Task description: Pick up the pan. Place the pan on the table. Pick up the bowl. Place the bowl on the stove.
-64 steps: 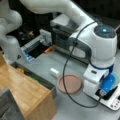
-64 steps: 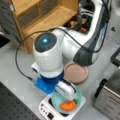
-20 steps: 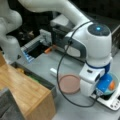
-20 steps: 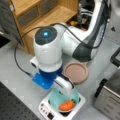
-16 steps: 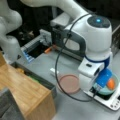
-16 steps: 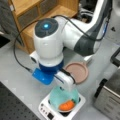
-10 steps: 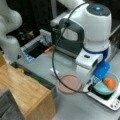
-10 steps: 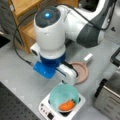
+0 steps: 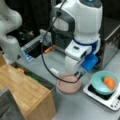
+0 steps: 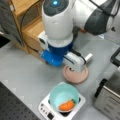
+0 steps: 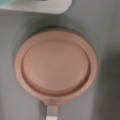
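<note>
Jaws cannot be made out in any view, so whether they stand apart or closed I cannot tell; the gripper [image 9: 78,73] itself is mostly hidden under the arm's white and blue wrist, hanging straight above the pan [image 9: 69,83]. The wrist view looks down with the pan [image 11: 55,68] filling the middle of the picture and no fingers in sight, so the hand appears to be apart from it, holding nothing that shows.

Largest first: the table [image 10: 22,75], flat and grey, carries everything. On it, at a front view's right, sits the stove [image 9: 110,100], and in both front views the bowl [image 10: 63,96] rests on the stove's top with an orange object [image 10: 66,105] inside it. So the bowl is already on the burner, and the pan already lies flat on the table just beside the stove, not touching it as far as I can judge.

The relation that counts: the pan lies directly below the gripper, its short white handle [image 11: 52,113] pointing toward the wrist view's bottom, while the stove's white edge [image 11: 37,6] sits at that view's top, away from the handle.
</note>
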